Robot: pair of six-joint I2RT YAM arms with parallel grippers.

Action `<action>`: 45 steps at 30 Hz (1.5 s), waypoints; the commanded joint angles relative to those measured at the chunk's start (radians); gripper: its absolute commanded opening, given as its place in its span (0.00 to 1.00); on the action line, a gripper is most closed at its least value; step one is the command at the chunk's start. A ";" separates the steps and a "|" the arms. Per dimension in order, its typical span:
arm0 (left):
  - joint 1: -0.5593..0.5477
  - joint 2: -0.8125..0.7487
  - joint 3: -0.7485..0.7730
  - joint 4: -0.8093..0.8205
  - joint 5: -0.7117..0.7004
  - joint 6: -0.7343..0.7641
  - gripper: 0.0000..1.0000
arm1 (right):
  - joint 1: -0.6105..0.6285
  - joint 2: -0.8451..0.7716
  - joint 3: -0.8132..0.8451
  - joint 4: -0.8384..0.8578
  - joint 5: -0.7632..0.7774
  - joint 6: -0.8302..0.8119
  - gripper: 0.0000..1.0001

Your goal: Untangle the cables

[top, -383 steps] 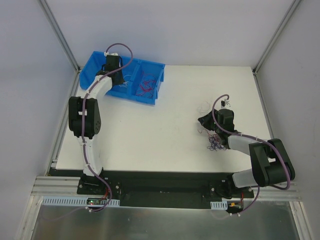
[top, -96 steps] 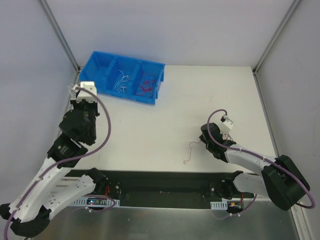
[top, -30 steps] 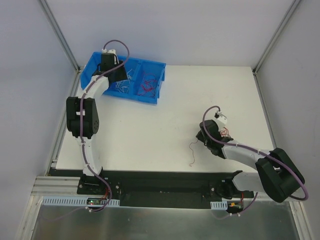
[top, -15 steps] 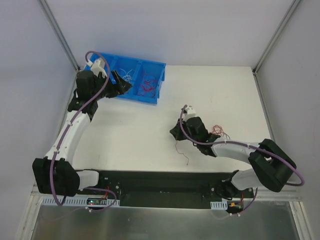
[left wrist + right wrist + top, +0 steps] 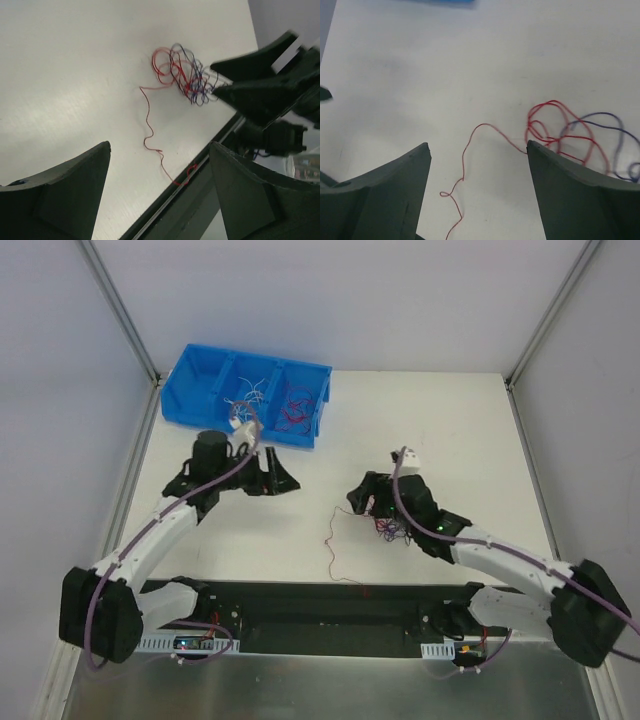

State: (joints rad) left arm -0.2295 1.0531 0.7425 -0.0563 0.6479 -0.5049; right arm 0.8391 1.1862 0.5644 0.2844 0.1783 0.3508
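While the cables lie bunched on the desk just beside the right tool, a red strand trailing between its wide, empty jaws, the left tool, equally wide and empty, faces them, probably to pull that strand.

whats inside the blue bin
The blue bin holds white wires in its middle compartment and red wires in the right; the left looks bare. Its near wall hides some floor.

bright, even light with soft shadows on the white table, wrist views slightly soft, edges blurred
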 commanded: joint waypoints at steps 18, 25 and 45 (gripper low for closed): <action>-0.573 0.732 0.371 -0.120 -0.339 0.173 0.59 | -0.255 0.105 0.032 -0.551 -0.128 0.122 0.76; -0.587 0.754 0.362 -0.119 -0.393 0.181 0.39 | -0.225 0.127 0.063 -0.557 0.004 0.154 0.69; -0.584 -0.255 0.032 -0.094 -1.412 0.363 0.00 | -0.414 -0.152 -0.211 -0.510 0.105 0.425 0.05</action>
State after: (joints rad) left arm -0.8173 0.9806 0.8158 -0.1501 -0.4828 -0.2535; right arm 0.4652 1.1477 0.4599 -0.2264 0.2276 0.6682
